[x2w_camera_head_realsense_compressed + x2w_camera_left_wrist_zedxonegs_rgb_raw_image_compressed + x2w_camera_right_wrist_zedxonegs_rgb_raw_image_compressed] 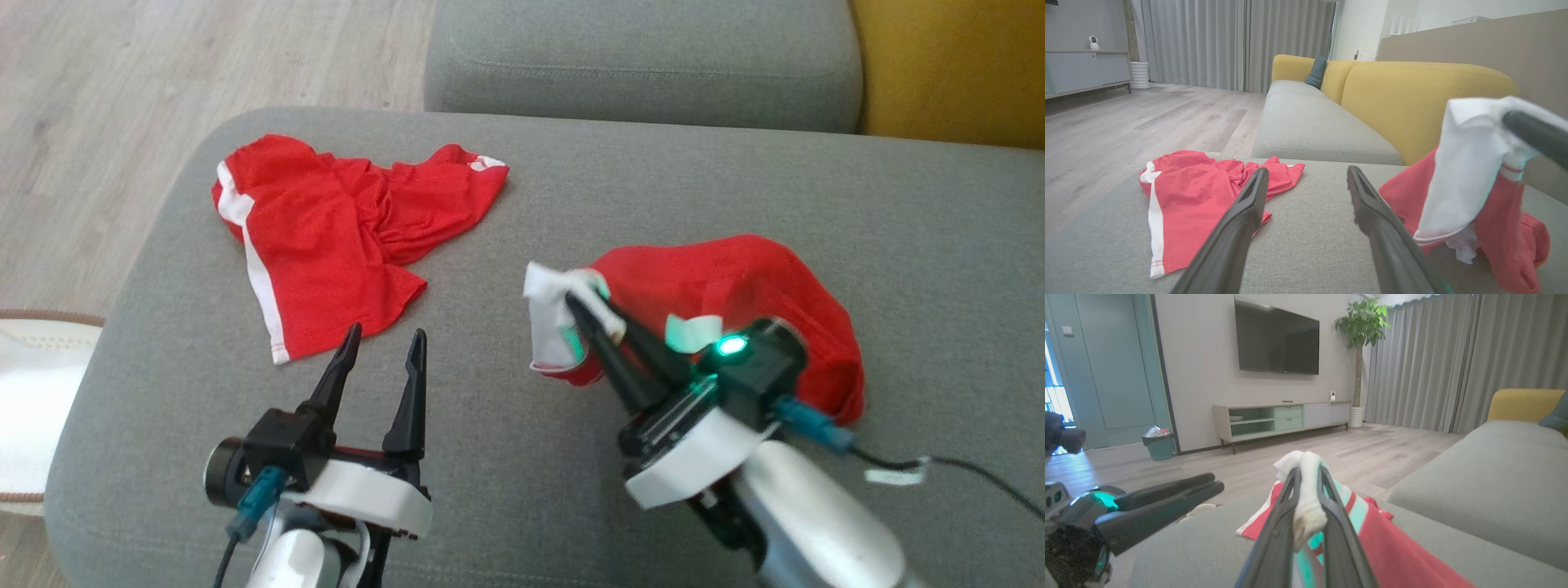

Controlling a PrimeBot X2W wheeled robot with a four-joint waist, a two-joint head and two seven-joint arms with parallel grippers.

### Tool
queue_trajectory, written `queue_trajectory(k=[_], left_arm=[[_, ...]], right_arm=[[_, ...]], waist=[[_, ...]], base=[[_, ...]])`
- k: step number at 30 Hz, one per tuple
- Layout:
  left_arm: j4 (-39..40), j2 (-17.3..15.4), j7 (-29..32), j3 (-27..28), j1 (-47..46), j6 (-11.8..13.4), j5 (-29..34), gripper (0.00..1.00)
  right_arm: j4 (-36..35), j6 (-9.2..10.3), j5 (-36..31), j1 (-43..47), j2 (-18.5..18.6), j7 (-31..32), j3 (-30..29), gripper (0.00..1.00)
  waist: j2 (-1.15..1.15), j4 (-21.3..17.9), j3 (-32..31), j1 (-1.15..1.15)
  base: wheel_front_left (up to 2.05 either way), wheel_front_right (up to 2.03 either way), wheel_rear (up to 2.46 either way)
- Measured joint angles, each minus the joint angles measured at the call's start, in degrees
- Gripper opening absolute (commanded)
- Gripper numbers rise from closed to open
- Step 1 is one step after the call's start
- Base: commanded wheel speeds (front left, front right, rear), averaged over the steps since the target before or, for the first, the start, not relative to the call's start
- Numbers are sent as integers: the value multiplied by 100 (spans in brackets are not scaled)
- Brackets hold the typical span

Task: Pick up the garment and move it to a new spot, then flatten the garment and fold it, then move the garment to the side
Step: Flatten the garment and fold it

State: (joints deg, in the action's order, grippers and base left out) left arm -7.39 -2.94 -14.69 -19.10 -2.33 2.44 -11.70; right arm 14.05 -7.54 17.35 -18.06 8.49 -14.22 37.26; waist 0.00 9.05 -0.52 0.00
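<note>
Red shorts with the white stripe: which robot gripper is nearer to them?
Left. The left gripper hovers open by the near edge of the red shorts; the right gripper sits farther right, shut on another red garment.

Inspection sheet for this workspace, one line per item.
Surface: grey cushion, bare between the clothes.
Job's things: red garment, white edge lifted in the right gripper.
Clutter: red shorts lying crumpled, at left.
Grippers: left gripper open, over the cushion; right shut on the garment.
Cables: black cable trailing from the right arm.
Surroundings: wood floor, yellow sofa, TV, plant.
</note>
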Motion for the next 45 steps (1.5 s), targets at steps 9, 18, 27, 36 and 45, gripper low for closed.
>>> queue_trajectory(k=[9,18,27,36,45], left_arm=[[67,-1,0,-102,-7,-2,-7,100],[110,2,0,-515,-537,15,-281,100],[127,9,0,-689,-766,167,-361,100],[115,14,0,-709,-1004,208,-361,100],[52,15,0,-606,-978,207,-360,100]], right_arm=[[-671,0,280,-1102,1015,631,-308,0],[637,0,1073,-3524,2402,1233,18,0],[2618,0,1304,-4726,2991,1181,708,0],[4425,0,864,-5422,2405,402,148,100],[4649,0,920,-5271,1973,47,162,100]], waist=[[0,132,208,0],[0,485,861,0],[0,866,1400,0],[0,698,1534,1],[0,339,1287,0]], base=[[0,0,0],[0,0,0],[0,0,0],[0,0,0],[0,0,0]])
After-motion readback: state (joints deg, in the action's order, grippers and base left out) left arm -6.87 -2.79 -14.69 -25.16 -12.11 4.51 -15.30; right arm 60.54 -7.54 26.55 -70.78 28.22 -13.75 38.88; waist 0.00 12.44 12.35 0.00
